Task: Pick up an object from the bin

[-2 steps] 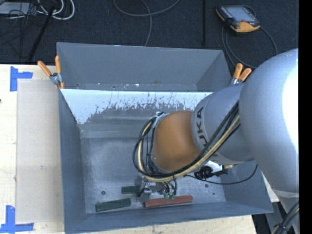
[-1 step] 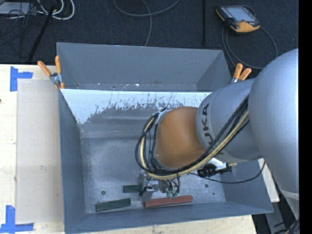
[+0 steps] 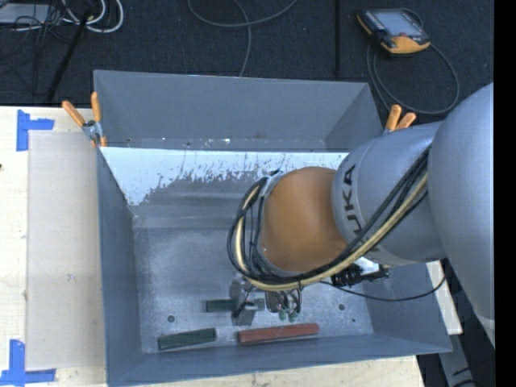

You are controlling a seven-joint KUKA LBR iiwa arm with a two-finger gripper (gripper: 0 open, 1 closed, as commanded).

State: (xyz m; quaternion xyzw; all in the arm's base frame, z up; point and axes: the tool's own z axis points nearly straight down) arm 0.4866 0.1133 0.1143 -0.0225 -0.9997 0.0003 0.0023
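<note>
My gripper (image 3: 266, 301) reaches down under the orange wrist cover to the bin floor, near the front wall. Just in front of it lies a reddish-brown flat bar (image 3: 278, 333), lengthwise along the front wall. A small dark flat piece (image 3: 218, 305) lies right beside the gripper on its left. Further left a dark green bar (image 3: 187, 339) rests on the floor near the front left corner. The cover and cables hide much of the gripper.
The arm and its orange cover span the right half of the bin from the right wall. The bin's sloped walls close in on all sides. The left and rear floor is bare grey metal.
</note>
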